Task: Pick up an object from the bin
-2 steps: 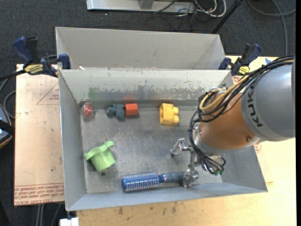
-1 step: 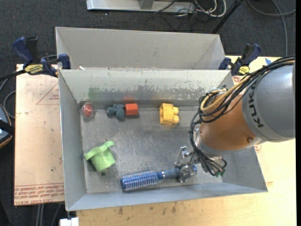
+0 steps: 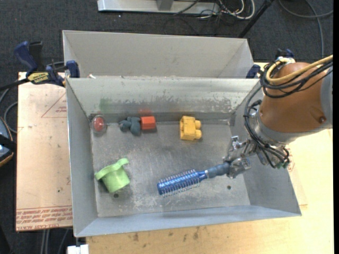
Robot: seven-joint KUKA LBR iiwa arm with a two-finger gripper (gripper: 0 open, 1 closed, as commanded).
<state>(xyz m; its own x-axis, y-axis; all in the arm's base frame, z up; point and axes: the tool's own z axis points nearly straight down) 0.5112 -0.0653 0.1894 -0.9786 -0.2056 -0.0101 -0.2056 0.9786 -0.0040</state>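
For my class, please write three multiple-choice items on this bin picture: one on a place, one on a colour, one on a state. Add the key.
1. Where in the bin does the green plastic thing lie?
A) at the lower left of the floor
B) against the far wall
C) at the right wall

2. What colour is the blocky toy by the middle of the far wall?
A) red
B) yellow
C) white

3. How does the blue hairbrush lie?
A) upright in a corner
B) with its handle towards the gripper
C) across the rim

Key: 1 A, it sits at the view's lower left, apart from the row at the far wall. 2 B, it is plain yellow. 3 B, the handle ends at the gripper and the bristle head points away from it.
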